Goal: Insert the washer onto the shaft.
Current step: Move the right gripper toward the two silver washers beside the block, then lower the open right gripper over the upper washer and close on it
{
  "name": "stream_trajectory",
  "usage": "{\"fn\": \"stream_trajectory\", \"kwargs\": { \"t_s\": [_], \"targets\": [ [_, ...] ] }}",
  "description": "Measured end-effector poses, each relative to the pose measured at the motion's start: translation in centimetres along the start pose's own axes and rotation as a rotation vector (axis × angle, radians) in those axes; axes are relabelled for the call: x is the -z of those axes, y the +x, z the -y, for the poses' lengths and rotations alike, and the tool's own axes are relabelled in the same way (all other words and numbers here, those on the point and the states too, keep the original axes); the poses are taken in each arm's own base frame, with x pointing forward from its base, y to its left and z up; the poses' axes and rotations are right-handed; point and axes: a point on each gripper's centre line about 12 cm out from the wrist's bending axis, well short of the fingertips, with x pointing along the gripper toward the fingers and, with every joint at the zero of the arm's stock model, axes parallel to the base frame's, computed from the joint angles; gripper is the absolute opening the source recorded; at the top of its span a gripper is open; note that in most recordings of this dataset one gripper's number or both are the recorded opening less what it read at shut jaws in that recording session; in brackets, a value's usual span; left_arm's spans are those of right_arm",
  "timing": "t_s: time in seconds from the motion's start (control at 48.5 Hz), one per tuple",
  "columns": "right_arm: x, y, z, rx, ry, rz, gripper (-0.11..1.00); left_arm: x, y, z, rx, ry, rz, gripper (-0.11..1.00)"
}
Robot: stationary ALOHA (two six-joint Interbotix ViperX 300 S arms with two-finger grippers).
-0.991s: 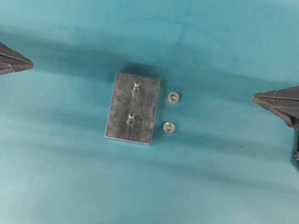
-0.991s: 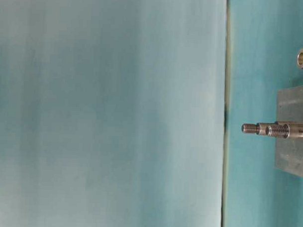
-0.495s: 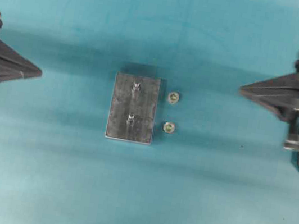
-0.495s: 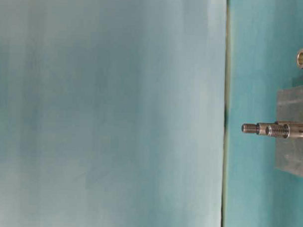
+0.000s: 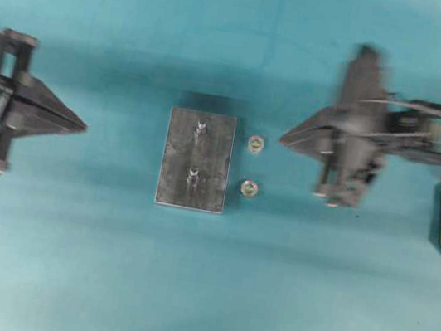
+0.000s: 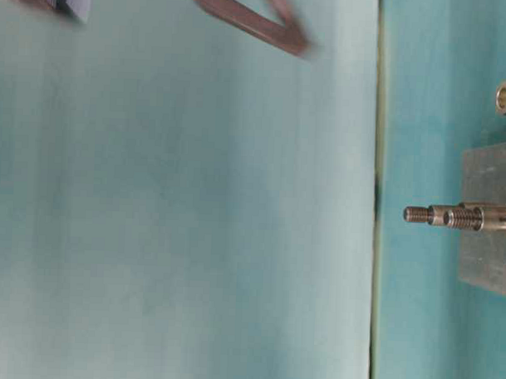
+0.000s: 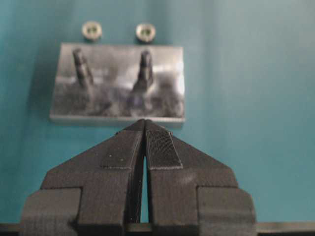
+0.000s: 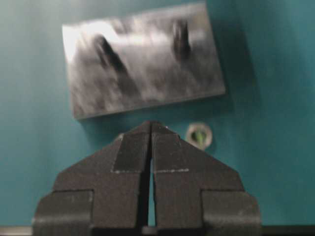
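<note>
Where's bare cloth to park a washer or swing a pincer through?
Free: the wide cloth below the metal block, the strip above it, and the stretch between the block and the left pincer. Crowded: the block's right edge, where both washers lie close beside the right pincer.

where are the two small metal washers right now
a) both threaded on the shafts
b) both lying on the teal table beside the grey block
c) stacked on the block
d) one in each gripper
b: both small metal washers lie flat on the teal table, just beside the grey metal block; its two shafts are bare.
</note>
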Motion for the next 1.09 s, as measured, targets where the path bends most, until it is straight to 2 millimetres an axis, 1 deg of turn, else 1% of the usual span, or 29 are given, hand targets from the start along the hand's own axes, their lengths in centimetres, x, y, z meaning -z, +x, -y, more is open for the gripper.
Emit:
{"fn": "stream_trajectory", "kwargs": {
  "t_s": [0.021, 0.103, 0.165, 0.248, 0.268, 0.31, 0.516, 0.619, 0.764, 0.908, 1.094],
  "targets": [
    [0.0, 0.4, 0.1, 0.003, 0.003, -0.017, 0.05, 0.1, 0.1, 0.0, 0.000, 0.000, -0.006, 0.00],
    [0.2, 2.0, 0.7, 0.018, 0.016, -0.090, 0.19, 0.1, 0.6, 0.1, 0.004, 0.002, -0.022, 0.00],
    [0.3, 2.9, 1.1, 0.028, 0.024, -0.128, 0.33, 0.2, 0.7, 0.3, 0.009, 0.005, -0.026, 0.00],
    [0.4, 4.3, 1.6, 0.039, 0.036, -0.178, 0.56, 0.2, 0.7, 0.5, 0.017, 0.010, -0.028, 0.00],
    [0.6, 4.6, 1.7, 0.042, 0.039, -0.191, 0.61, 0.2, 0.7, 0.5, 0.018, 0.011, -0.028, 0.00],
    [0.6, 5.3, 2.0, 0.048, 0.038, -0.212, 0.66, 0.2, 0.7, 0.6, 0.021, 0.012, -0.026, 0.00],
    [1.6, 8.7, 2.6, 0.069, 0.018, -0.327, 0.68, 0.2, 0.8, 0.7, 0.025, 0.015, -0.028, 0.00],
    [1.7, 9.7, 2.8, 0.074, 0.012, -0.355, 0.68, 0.2, 0.9, 0.8, 0.026, 0.016, -0.031, 0.00],
    [1.5, 10.4, 3.3, 0.083, 0.013, -0.362, 0.68, 0.3, 1.0, 0.8, 0.026, 0.017, -0.037, 0.00],
    [1.9, 11.1, 4.0, 0.093, 0.027, -0.380, 0.68, 0.8, 1.6, 0.8, 0.026, 0.016, -0.065, 0.00],
    [2.1, 11.4, 4.4, 0.098, 0.034, -0.400, 0.68, 1.1, 2.3, 0.8, 0.025, 0.018, -0.071, 0.00]
  ]
}}
